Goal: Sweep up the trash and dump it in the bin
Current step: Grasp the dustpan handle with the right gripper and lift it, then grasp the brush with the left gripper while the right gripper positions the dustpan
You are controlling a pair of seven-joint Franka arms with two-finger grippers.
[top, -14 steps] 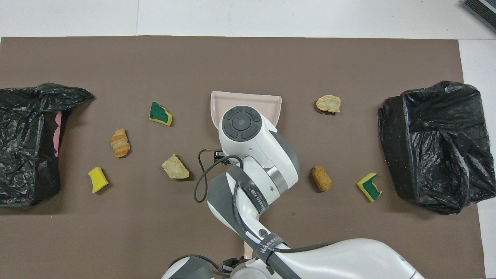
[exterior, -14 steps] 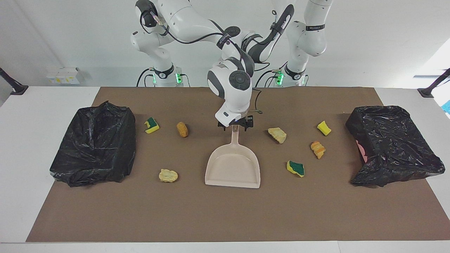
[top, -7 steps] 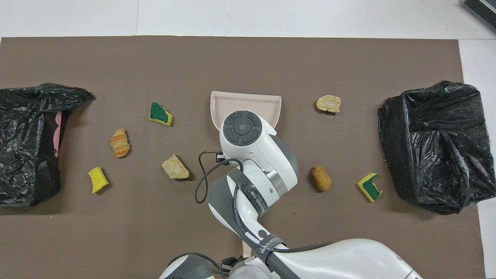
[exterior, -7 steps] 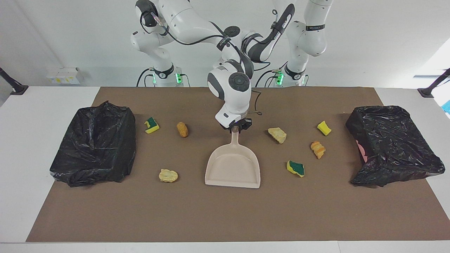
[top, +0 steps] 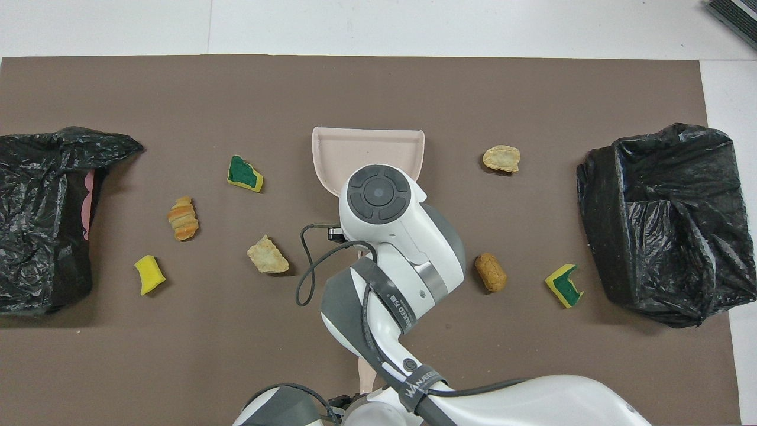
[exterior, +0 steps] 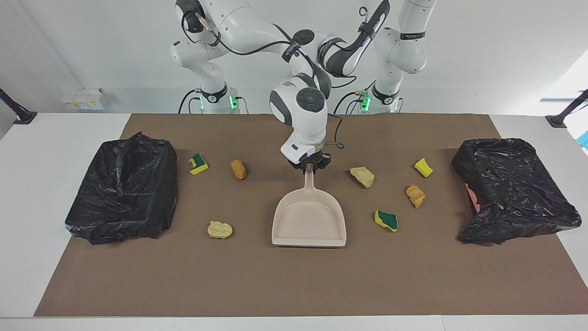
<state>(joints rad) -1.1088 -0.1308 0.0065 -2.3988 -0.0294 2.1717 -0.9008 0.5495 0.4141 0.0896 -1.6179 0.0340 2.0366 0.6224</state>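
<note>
Right gripper (exterior: 309,166): we see it clamped on the handle of the beige plastic dustpan (exterior: 309,224), mid-tabletop.
Left gripper: hidden from us, closed.
Trash: seven small sponge and bread-like pieces (exterior: 386,220), scattered at the dustpan's three and nine o'clock.

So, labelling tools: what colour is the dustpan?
Pale pinkish beige all over; the dustpan shows best in the facing view.
</note>
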